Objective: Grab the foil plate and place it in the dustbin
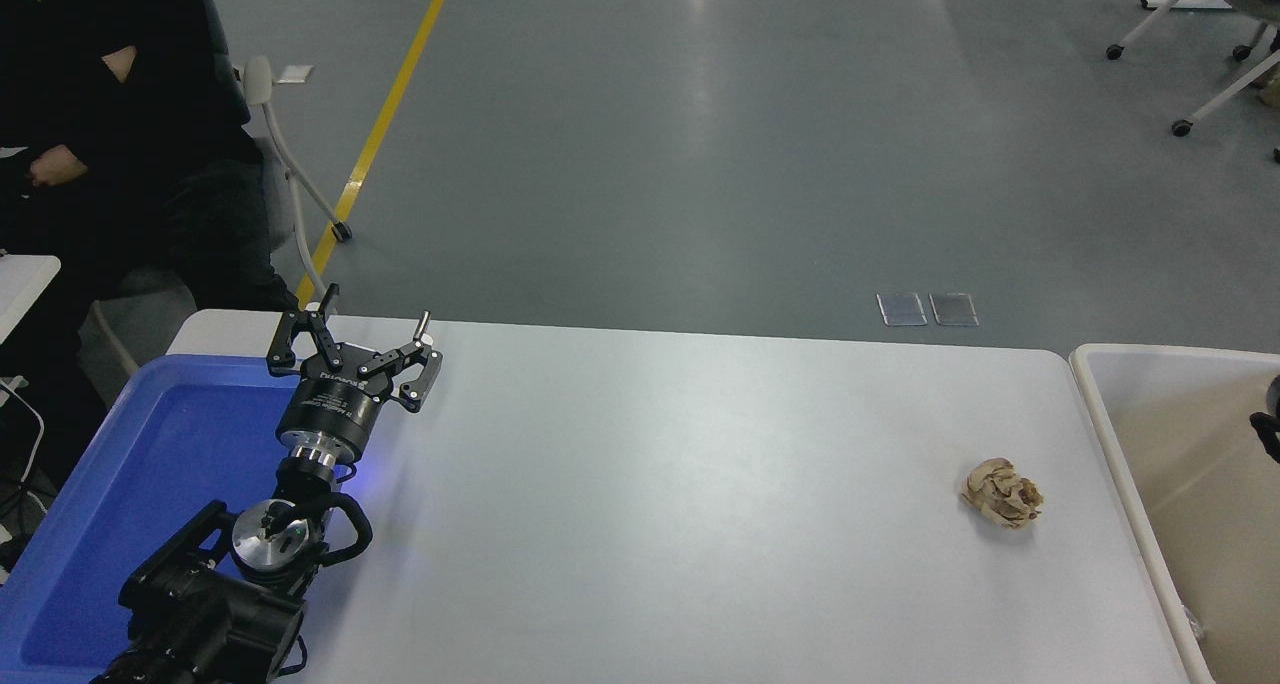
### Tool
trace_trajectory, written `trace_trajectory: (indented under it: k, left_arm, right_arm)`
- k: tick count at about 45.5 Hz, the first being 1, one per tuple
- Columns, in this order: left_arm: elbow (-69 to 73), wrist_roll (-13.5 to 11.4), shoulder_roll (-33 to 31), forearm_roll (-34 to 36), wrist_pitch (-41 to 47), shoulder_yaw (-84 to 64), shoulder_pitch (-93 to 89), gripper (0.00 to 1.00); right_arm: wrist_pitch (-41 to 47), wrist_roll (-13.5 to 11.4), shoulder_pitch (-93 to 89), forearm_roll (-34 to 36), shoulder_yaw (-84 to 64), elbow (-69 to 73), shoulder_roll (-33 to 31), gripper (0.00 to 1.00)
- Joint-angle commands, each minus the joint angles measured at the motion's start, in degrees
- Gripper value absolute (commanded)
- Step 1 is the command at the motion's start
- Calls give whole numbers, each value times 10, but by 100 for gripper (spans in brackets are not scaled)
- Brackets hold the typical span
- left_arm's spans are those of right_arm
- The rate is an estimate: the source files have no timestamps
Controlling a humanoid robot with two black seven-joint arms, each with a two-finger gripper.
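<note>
Crumpled brown paper ball [1001, 493] on white table [680, 504] — blue tray [150, 464] at left, seated person [110, 134] beyond.

- counter [650, 484]: plain white
- tray [150, 464] at 8 o'clock: bright blue
- paper ball [1001, 493]: crumpled tan-brown
- dustbin [1100, 404] at 3 o'clock: off-white rim, beige inside
- left hand [370, 319]: black
- floor [700, 144]: grey, yellow stripe
</note>
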Motion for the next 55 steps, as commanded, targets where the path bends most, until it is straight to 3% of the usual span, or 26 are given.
trace_trajectory:
  k: [1, 26, 38, 55]
  left_arm:
    - [0, 0, 1, 0, 0, 0, 0, 99]
    - [0, 0, 1, 0, 0, 1, 0, 99]
    - [0, 0, 1, 0, 0, 1, 0, 99]
    - [0, 0, 1, 0, 0, 1, 0, 99]
  right_arm:
    - [3, 0, 109, -17, -110, 165, -70, 100]
    - [12, 1, 508, -30, -540, 536, -57, 100]
    - [57, 2, 693, -30, -706, 714, 41, 100]
    - [210, 5, 823, -18, -714, 806, 161, 100]
